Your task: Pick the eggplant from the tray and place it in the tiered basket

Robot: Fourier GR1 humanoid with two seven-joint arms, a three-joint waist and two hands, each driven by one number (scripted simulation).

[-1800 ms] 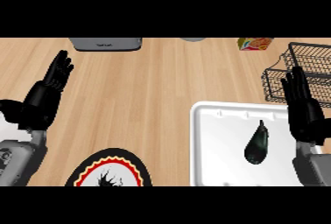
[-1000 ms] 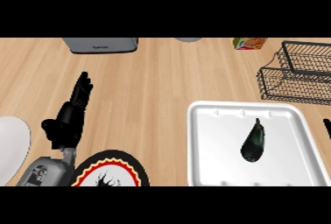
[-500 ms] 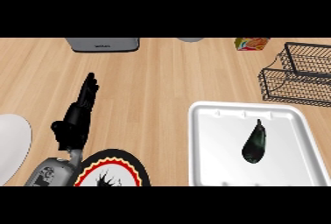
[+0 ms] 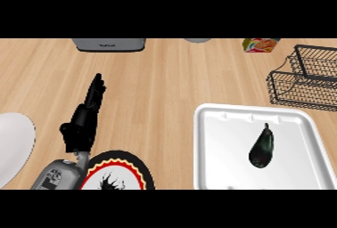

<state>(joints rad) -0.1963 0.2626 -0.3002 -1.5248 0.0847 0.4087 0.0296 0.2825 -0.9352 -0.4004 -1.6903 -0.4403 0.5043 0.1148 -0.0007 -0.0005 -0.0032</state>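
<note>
A dark eggplant (image 4: 262, 148) lies on the white tray (image 4: 217, 147) at the lower right, its stem end pointing away from me. The black wire tiered basket (image 4: 306, 75) stands beyond the tray at the right edge. My left hand (image 4: 84, 119) rests open on the left side of the counter, fingers straight and pointing away, far from the tray. My right hand does not show in the head view.
A black plate with a red and yellow rim (image 4: 118, 174) sits at the bottom beside my left forearm. A white plate (image 4: 13, 144) is at the left edge. A grey toaster (image 4: 109, 44), a grey object (image 4: 197, 40) and a colourful box (image 4: 260, 44) line the far edge.
My right hand, beside the tray 1.8 s ago, has left the view. My left hand has shifted right toward the middle, and the white plate has come into view at the left.
</note>
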